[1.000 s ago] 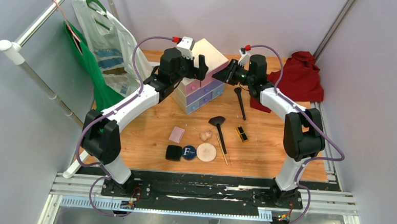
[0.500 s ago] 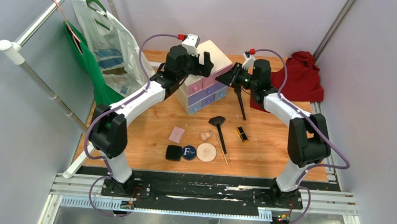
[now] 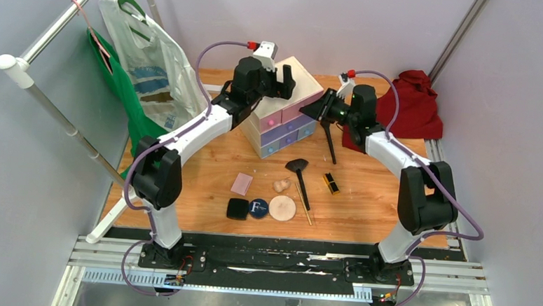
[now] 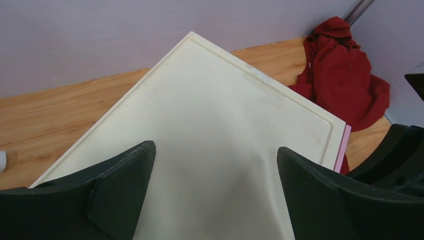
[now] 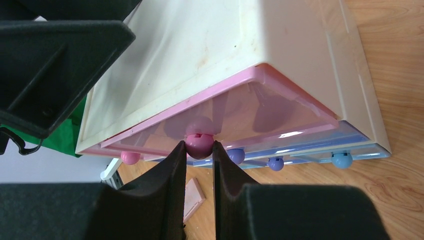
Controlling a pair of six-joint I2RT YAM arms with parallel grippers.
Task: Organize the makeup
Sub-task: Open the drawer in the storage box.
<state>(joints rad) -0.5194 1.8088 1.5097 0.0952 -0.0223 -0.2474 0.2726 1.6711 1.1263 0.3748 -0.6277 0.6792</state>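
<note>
The makeup lies on the wooden table in front of the chest: a black square compact [image 3: 237, 209], a navy round compact [image 3: 257, 208], a beige puff [image 3: 282, 208], a pink square [image 3: 242, 184], a sponge [image 3: 280, 186], a black brush [image 3: 299, 174], a second brush [image 3: 329, 138], a pencil [image 3: 307, 212] and a lipstick [image 3: 332, 183]. My left gripper [image 4: 215, 155] hangs open just over the cream chest top [image 4: 215, 100], its fingers [image 4: 125, 180] wide apart. My right gripper [image 5: 199, 148] is shut on the pink knob [image 5: 199, 141] of the top pink drawer [image 5: 260, 107].
A red cloth [image 3: 415, 104] lies at the back right corner. White and green plastic bags [image 3: 147, 69] hang from a rail [image 3: 46, 106] on the left. Purple and blue drawers with knobs [image 5: 275, 163] sit below the pink one.
Both grippers have shifted to the right, the left one also toward the back and the right one slightly toward the front. The chest has moved a little to the right and slightly toward the front, with the right gripper still on the knob.
</note>
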